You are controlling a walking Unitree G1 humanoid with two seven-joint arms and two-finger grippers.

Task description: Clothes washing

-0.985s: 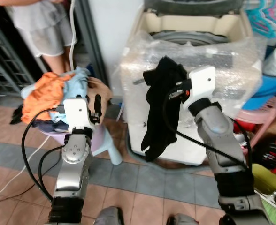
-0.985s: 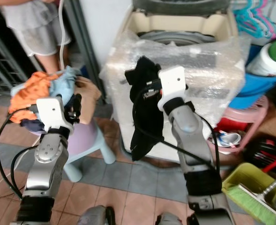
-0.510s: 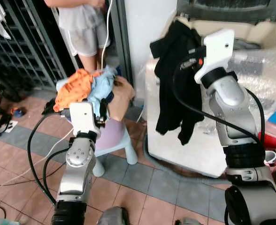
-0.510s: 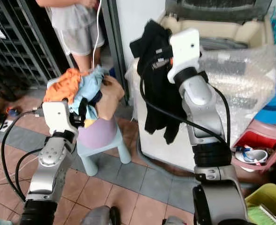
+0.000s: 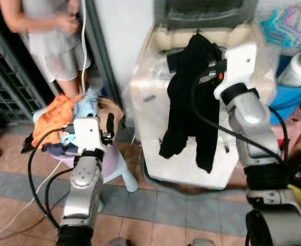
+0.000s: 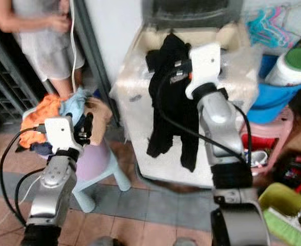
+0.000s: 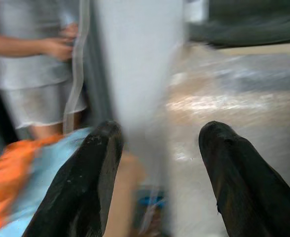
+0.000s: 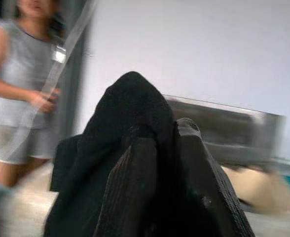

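Note:
A black garment [image 5: 189,97] hangs from my right gripper [image 5: 204,60], which is shut on its top, raised in front of the open white washing machine [image 5: 155,92]. In the right wrist view the black garment [image 8: 110,163] is bunched around the gripper's fingers [image 8: 135,187]. A heap of orange, light blue and tan clothes [image 5: 71,115] lies on a pale stool [image 5: 117,164] at the left. My left gripper [image 5: 109,123] stands open beside that heap, holding nothing. Its two fingers [image 7: 86,182] are spread wide apart in the left wrist view.
A person [image 5: 53,36] in grey clothes stands behind the stool beside a dark metal gate [image 5: 7,87]. Right of the machine sit a blue basin [image 5: 294,97], a white jug with a green lid [image 6: 288,64], a pink stool [image 6: 278,133] and a green dustpan [image 6: 283,210].
The camera has shifted, so the whole scene sits differently. My right gripper still holds the black garment high before the machine. The left gripper remains open near the clothes heap.

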